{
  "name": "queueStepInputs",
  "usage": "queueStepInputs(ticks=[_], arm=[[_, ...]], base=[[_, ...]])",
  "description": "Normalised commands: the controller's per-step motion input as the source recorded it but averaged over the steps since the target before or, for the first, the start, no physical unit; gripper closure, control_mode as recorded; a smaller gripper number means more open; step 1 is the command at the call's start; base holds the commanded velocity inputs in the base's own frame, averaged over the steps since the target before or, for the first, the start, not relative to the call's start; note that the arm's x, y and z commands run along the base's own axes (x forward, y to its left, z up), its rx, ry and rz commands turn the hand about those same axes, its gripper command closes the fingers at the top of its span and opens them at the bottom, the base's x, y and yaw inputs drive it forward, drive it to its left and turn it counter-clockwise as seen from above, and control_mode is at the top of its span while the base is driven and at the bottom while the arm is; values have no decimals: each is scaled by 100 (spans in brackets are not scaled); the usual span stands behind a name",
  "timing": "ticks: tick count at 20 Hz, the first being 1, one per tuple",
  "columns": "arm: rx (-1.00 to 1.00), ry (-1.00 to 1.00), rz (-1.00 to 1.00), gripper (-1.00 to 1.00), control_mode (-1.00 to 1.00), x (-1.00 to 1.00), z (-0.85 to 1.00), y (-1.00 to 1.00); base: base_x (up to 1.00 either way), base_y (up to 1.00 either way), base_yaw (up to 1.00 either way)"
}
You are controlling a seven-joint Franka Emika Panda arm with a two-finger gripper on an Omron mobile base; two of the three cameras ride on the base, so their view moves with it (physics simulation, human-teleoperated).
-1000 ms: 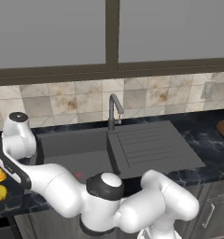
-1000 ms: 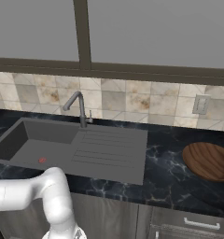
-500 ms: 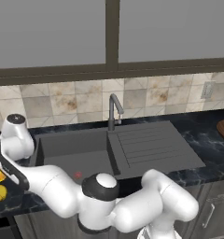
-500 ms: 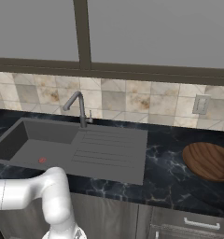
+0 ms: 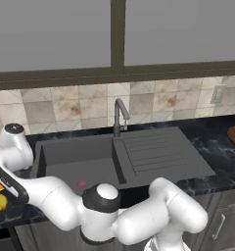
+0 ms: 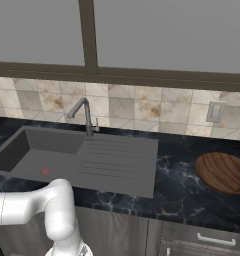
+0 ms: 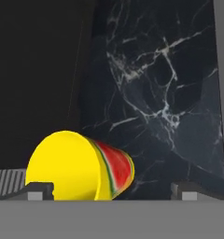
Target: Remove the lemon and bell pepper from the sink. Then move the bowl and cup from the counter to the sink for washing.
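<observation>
Arm lower since before — end effector [image 7: 111,191] wide apart, apparently above cup [image 7: 80,166], left finger over it.

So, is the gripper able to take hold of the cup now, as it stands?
Probably not. In the hand view the cup sits on the dark counter partly under the left fingertip, with nothing in between; the jaws stand apart but not around it.

My base cameras put the sink [image 5: 90,162] mid-counter, faucet [image 5: 119,115] behind it, drainboard [image 6: 117,155] on its right. The bowl [image 6: 223,172] sits well right of that on the counter [image 6: 179,187]. On my hand camera, the cup [image 7: 81,172] lies partly under the left fingertip.
</observation>
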Motion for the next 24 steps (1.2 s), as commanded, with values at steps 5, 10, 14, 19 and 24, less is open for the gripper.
queueStepInputs(ticks=[5, 10, 14, 19, 24], arm=[[0, 0, 0, -100, -100, 3, -13, 8], [0, 0, 0, -100, -100, 4, -14, 6], [0, 0, 0, -100, -100, 8, -12, 5], [0, 0, 0, -100, -100, 8, -10, 5], [0, 0, 0, -100, -100, 8, -8, 8]], base=[[0, 0, 0], [0, 0, 0], [0, 0, 0], [0, 0, 0], [0, 0, 0]])
